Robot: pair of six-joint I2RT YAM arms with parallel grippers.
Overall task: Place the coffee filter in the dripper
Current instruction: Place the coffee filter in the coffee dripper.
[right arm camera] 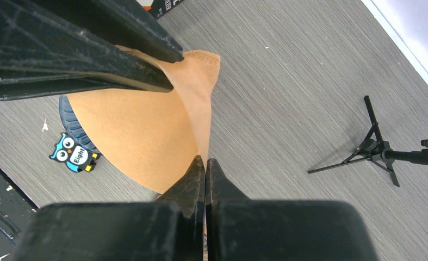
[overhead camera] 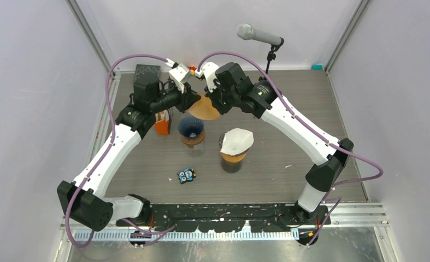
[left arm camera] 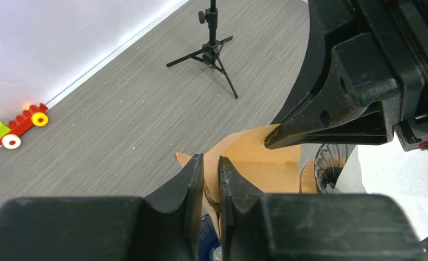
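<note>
Two hands on one paper cone, so the biggest risk is a tear or crush. The right hand [right arm camera: 205, 163] is clamped tight on one edge of the coffee filter [overhead camera: 204, 109]. The left hand [left arm camera: 210, 166] sits narrow with the opposite rim between its jaws; can't tell if it actually pinches yet. If the two pull apart or twist, the thin paper likely rips or creases. Next risk: the filter hangs in the air just behind and right of the blue dripper [overhead camera: 191, 125], not over it, so letting go from there probably drops it on the table [overhead camera: 289, 109] beside the dripper. Smaller risks: the cone goes in flat or tilted and perches on the rim, or a lowering arm knocks the dripper over. Room: plain pale walls [overhead camera: 37, 82] on three sides, grey wood-grain table. Microphone [overhead camera: 259, 35] on a tripod well behind and right of the dripper. Second dripper with a white filter [overhead camera: 236, 141] near its right. Black box [overhead camera: 147, 72] behind-left. Orange box [overhead camera: 162, 124] just left. Toy car [left arm camera: 17, 124] well behind at the wall. Owl tile [overhead camera: 186, 175] in front.
</note>
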